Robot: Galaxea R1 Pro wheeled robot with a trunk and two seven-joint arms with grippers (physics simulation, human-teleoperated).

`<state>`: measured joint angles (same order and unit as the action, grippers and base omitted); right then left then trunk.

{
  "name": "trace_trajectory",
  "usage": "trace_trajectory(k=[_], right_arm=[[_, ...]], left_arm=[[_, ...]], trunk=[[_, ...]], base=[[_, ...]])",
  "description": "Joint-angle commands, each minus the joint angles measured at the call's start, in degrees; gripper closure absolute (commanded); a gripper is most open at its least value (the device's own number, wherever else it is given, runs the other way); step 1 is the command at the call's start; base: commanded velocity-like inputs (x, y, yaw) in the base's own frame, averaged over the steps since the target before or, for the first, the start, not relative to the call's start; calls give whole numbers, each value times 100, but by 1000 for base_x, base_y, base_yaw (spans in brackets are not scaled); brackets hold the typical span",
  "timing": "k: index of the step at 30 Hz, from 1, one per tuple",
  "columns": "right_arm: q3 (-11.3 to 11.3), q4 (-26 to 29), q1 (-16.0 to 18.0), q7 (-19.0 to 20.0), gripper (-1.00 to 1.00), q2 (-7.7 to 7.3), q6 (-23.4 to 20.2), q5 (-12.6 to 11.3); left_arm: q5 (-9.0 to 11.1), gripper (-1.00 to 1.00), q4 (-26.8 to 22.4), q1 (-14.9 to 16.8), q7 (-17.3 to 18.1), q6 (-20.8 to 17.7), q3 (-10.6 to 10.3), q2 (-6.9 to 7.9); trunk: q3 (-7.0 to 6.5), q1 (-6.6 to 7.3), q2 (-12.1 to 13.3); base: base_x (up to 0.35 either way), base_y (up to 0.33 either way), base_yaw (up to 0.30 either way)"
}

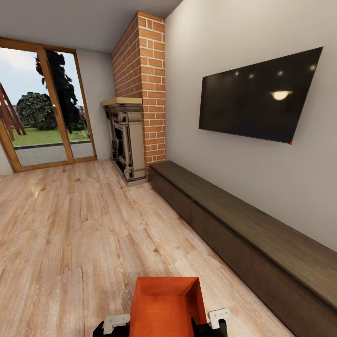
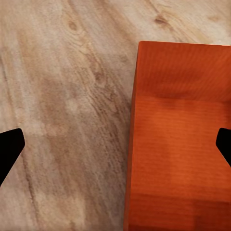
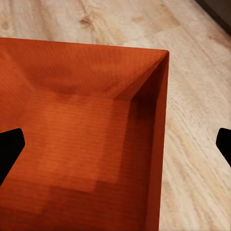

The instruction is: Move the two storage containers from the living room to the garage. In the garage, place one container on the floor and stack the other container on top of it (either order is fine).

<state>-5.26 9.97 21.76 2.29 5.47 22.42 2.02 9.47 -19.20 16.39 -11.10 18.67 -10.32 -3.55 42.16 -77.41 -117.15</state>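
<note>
From the head view, a storage container (image 1: 167, 304) is seen at the bottom centre of the frame: orange-red, rectangular, open-topped, thin plain walls. It is flanked by the left gripper (image 1: 113, 324) and right gripper (image 1: 216, 319), white brackets on black bodies; whether they clamp it cannot be told. Light wood plank floor (image 1: 70, 224) spreads across the left half. A red brick fireplace (image 1: 140, 93) rises at upper centre, glass doors (image 1: 44, 107) at upper left, a black TV (image 1: 260, 96) on the right wall, a long dark low cabinet (image 1: 243, 234) beneath it.

In the left wrist view, the container's finely ribbed wall is seen at right, over grainy, knotted planks; black fingertips (image 2: 9, 151) sit wide apart.

In the right wrist view, the container's hollow interior and one sharp corner are shown; fingertips (image 3: 9, 149) likewise stand spread wide.
</note>
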Motion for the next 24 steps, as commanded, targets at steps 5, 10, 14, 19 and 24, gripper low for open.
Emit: trace_trajectory(k=[5, 10, 14, 19, 24], right_arm=[[1, -4, 4, -16, -100, -2, 8, 13], [-14, -7, 4, -193, -100, 8, 8, 13], [-42, -8, 4, -635, -100, 14, 23, 27], [-52, -12, 4, -856, -100, 15, 32, 28], [-48, -10, 4, -904, -100, 16, 34, 22]], left_arm=[[58, -100, 4, 4, -33, 22, -49, 3], [59, -100, 4, 4, -32, 22, -49, 3], [56, -100, 4, 4, -32, 22, -50, 3], [57, -100, 4, 4, -32, 22, -49, 3], [57, -100, 4, 4, -32, 24, -52, 2]], trunk=[[6, 1, -2], [6, 1, -2], [6, 1, -2], [6, 1, -2], [6, 1, -2]], base=[[0, 0, 0], [0, 0, 0], [0, 0, 0], [0, 0, 0], [0, 0, 0]])
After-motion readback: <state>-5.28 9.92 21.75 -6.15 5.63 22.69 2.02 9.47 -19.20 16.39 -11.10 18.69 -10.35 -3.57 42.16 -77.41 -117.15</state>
